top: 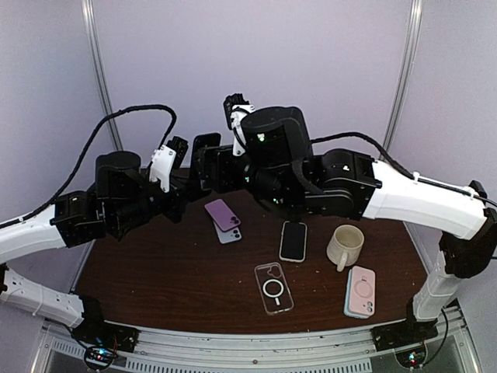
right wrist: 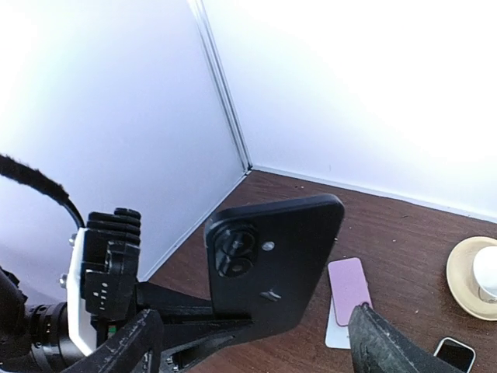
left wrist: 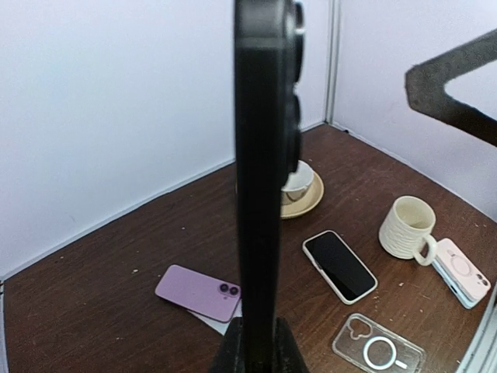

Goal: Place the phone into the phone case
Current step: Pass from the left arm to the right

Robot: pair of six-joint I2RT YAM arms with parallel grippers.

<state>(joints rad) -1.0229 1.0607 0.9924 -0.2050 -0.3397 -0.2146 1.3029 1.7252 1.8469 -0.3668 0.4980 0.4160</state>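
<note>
Above 11 o'clock of table (top: 155, 272): left gripper (left wrist: 256, 353) clamps black phone (left wrist: 260, 155) by its lower end, upright, camera side towards right gripper (right wrist: 252, 342), whose jaws stand wide apart, likely for a regrip; clear case (top: 273, 288) lies flat at 6 o'clock, unfilled

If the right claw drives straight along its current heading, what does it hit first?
Most likely the black phone clamped in the left claw. It sits centred ahead of the open right claw in the right wrist view. The gap to it is unclear.
</note>
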